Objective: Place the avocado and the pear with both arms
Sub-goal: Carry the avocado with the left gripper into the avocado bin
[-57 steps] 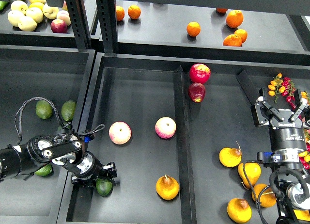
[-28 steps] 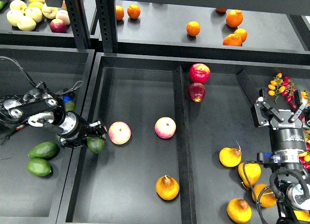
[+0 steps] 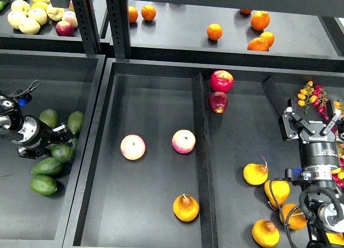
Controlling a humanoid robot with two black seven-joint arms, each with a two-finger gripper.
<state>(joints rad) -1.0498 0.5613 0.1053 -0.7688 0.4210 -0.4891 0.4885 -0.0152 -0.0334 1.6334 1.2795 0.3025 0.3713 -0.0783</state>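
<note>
My left tool (image 3: 58, 142) is closed around the avocado (image 3: 62, 152). The avocado is dark green, smooth and shaped like a long egg. Its long way runs across the bin, and the end I can see points toward the right wall of the left bin (image 3: 32, 226). It sits low over the bin's right side. Just beside it are more avocados: two rounder, lighter ones (image 3: 76, 121) near the wall above it, and two long ones (image 3: 47, 166) just below it on the bin floor.

My right tool (image 3: 313, 117) is over the right bin (image 3: 236, 151), near its right edge. Its black fingers are spread apart and hold nothing. Right behind it lies a bunch of tiny red and orange tomatoes (image 3: 312, 94).

The pear (image 3: 185, 208) lies in the middle bin (image 3: 150, 97), near the front right corner. It is deep orange-yellow, squat and round, with a brownish top and a short dark stem. The stem end points toward the back of the bin. Two round pink-and-yellow apples (image 3: 133, 147) lie farther back in that bin, well apart from the pear.

All the bins are flat, dull black trays with low walls.
</note>
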